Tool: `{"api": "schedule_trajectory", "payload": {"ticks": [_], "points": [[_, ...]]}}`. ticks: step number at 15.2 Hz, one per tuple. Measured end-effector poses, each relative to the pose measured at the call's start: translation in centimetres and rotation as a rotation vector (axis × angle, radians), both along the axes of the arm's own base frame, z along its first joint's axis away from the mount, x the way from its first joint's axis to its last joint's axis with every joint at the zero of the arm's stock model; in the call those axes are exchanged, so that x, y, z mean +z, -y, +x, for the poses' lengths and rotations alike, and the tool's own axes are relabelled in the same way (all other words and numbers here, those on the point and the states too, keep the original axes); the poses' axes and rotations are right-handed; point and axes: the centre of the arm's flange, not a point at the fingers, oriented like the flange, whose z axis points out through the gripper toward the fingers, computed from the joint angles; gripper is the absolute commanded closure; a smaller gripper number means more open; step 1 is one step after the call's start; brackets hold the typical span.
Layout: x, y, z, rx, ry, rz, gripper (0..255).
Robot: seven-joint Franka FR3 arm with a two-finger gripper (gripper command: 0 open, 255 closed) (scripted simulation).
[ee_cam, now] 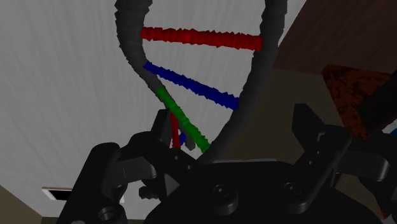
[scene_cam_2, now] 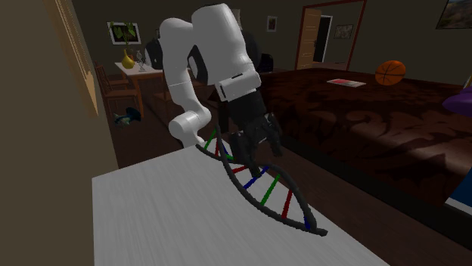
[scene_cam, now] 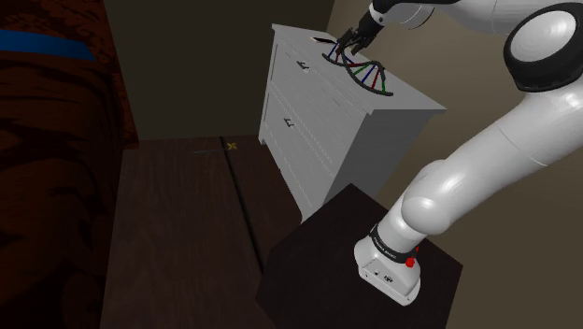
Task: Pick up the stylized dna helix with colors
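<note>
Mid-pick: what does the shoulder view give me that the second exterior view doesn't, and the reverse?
From the shoulder view you get the dresser front with its drawers, the dark stand under the arm, and the floor beside them. From the second exterior view you get the room behind: a bed with a basketball on it, a doorway, and a yellow vase on a table. Both share the helix lying on the dresser's white top, with the claw down over the middle of it.

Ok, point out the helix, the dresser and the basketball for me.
helix (ee_cam: 203, 38), wrist view, on its red rung
dresser (scene_cam: 304, 140), shoulder view, on a drawer front
basketball (scene_cam_2: 390, 72), second exterior view, on its middle
</note>
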Motion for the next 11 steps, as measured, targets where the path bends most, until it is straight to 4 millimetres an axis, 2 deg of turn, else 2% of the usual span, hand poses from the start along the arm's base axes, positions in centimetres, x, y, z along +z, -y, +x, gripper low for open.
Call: {"api": "schedule_trajectory", "payload": {"ticks": [1, 2, 11], "points": [[-0.28, -0.04, 0.06, 0.000, 0.000, 0.000, 0], [-0.42, -0.01, 0.03, 0.000, 0.000, 0.000, 255], [-0.37, 0.01, -0.01, -0.001, 0.003, -0.001, 255]]}}
